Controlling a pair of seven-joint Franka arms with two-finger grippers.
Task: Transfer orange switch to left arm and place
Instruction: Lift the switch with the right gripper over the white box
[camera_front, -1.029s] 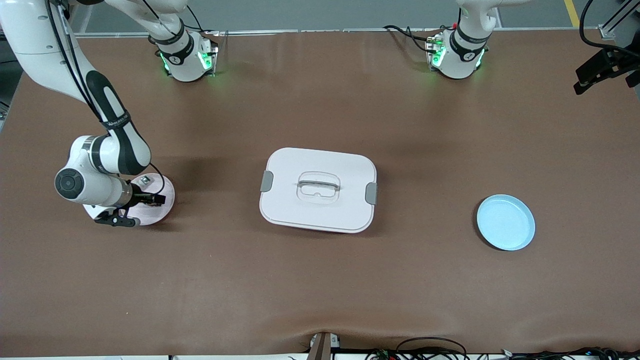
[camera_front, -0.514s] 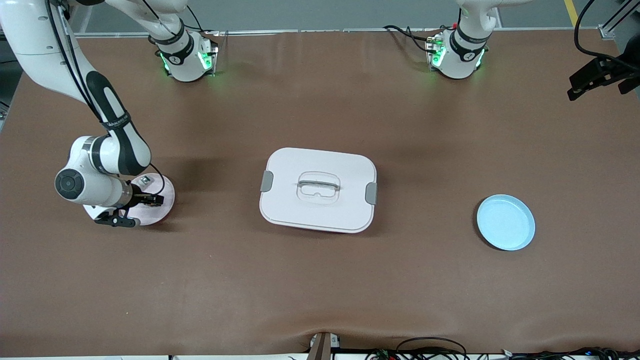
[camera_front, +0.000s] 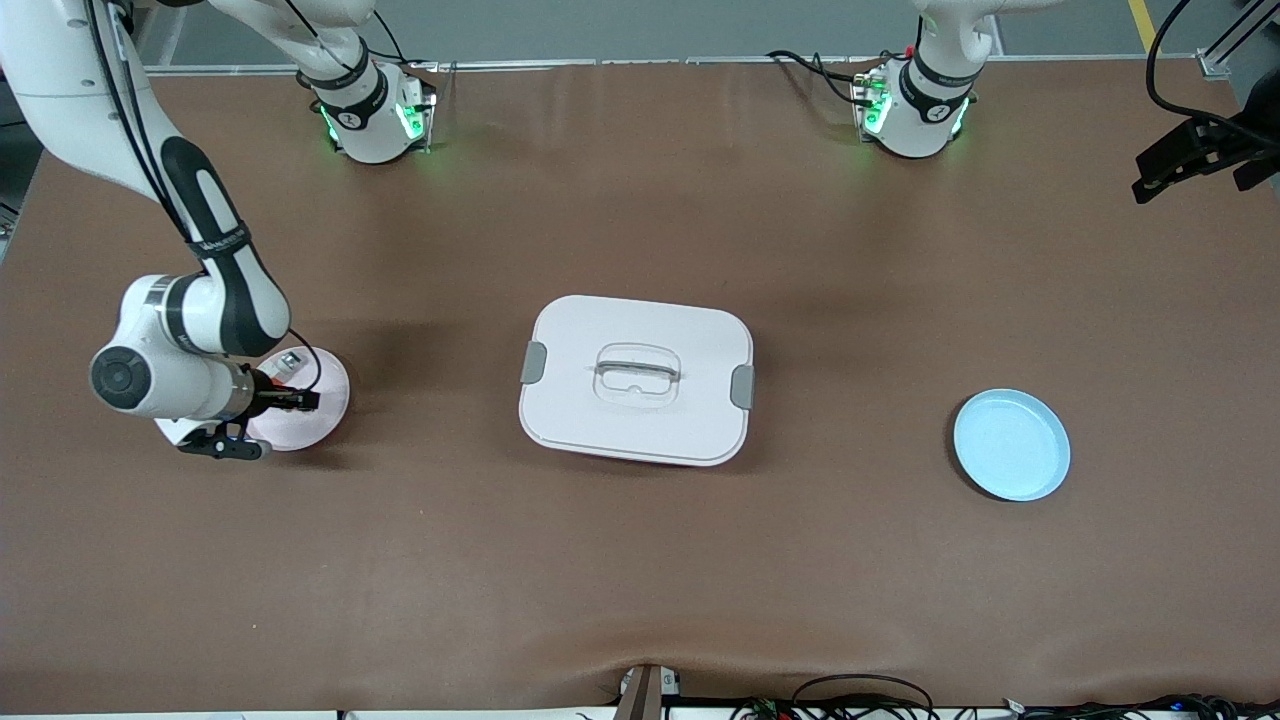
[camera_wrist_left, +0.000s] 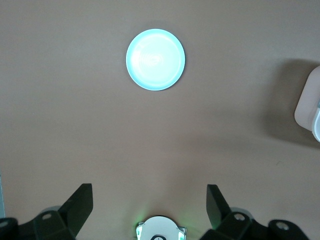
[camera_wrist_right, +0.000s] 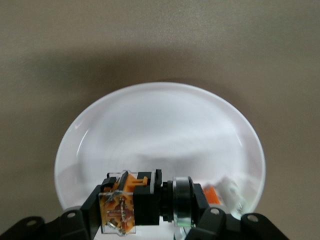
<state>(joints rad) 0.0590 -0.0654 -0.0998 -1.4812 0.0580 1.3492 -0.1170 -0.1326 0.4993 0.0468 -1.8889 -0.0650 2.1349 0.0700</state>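
While brown table (camera_front: 640, 560), white box (camera_front: 636, 380) mid

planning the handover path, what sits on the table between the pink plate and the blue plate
The box, lid on, lies between the pink plate and the blue plate; otherwise bare table, seen in the front view.

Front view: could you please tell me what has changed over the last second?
The right tool closed on the switch over the pink plate, and that arm drew slightly toward its end of the table. The left tool edged further into view, open. Box and blue plate stayed put.
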